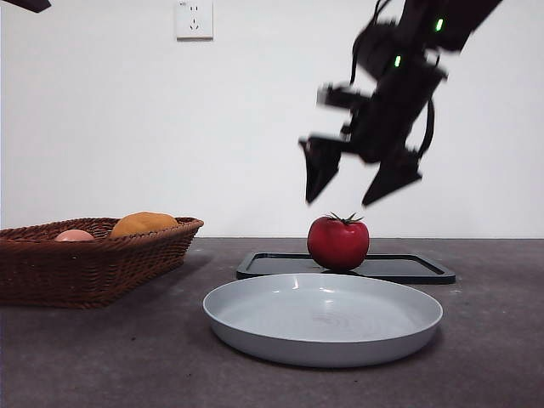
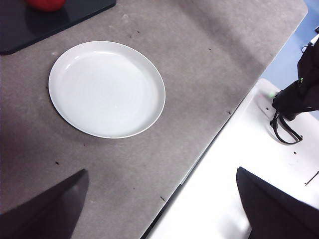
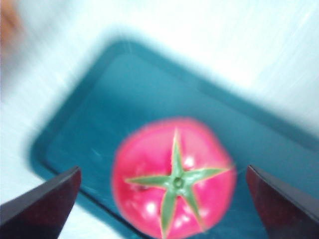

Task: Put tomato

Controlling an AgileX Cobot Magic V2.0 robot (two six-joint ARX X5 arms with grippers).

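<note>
The glossy red tomato with a green spiky stem stands on the dark flat tray behind the grey plate. My right gripper hangs open just above the tomato, one jaw on each side of it and apart from it. Its wrist view looks straight down on the tomato, blurred, between the spread jaws. My left gripper is open and holds nothing, high over the near table edge. The plate and a sliver of the tomato show in that view.
A brown wicker basket at the left holds an orange fruit and a pale pink fruit. The table edge runs beside a white surface. A wall socket is on the back wall.
</note>
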